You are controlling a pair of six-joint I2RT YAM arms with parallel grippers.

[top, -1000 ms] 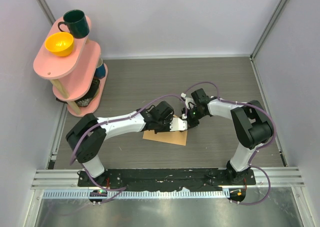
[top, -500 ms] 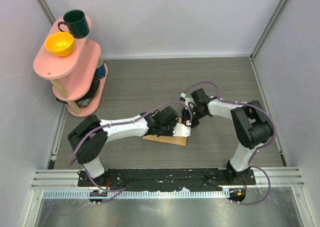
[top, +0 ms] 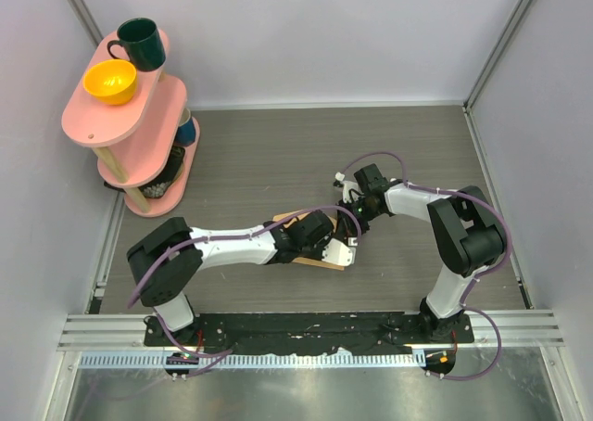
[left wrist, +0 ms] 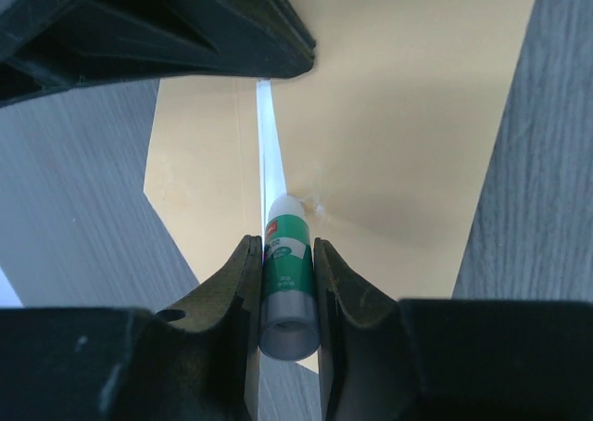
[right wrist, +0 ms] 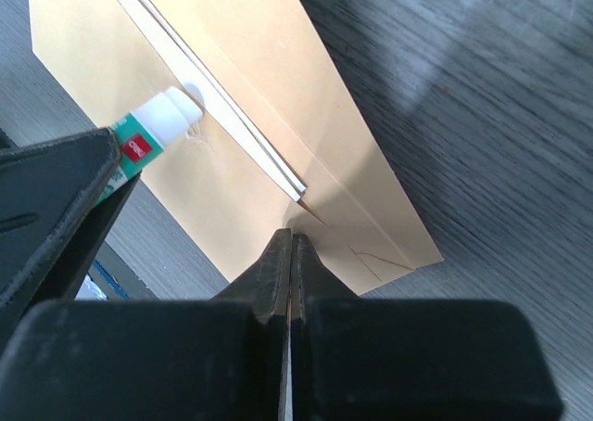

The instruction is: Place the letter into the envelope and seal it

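Note:
The tan envelope [top: 290, 220] lies at the table's middle under both grippers, its flap open. It fills the left wrist view [left wrist: 398, 115] and the right wrist view [right wrist: 250, 50]. The letter shows only as a thin white edge at the envelope's mouth [right wrist: 222, 96], also seen in the left wrist view [left wrist: 270, 143]. My left gripper [top: 339, 252] is shut on a green and white glue stick [left wrist: 287, 254], whose white tip touches the envelope [right wrist: 171, 110]. My right gripper [right wrist: 290, 240] is shut and presses down on the envelope beside the mouth [top: 353, 219].
A pink three-tier shelf [top: 111, 129] stands at the far left with a dark green mug [top: 139, 43] and a yellow bowl [top: 110, 81] on top. Grey walls close in the table on three sides.
My left gripper has moved with the glue stick toward the near right along the envelope. The right gripper has stayed in place, and the envelope's far left corner now shows.

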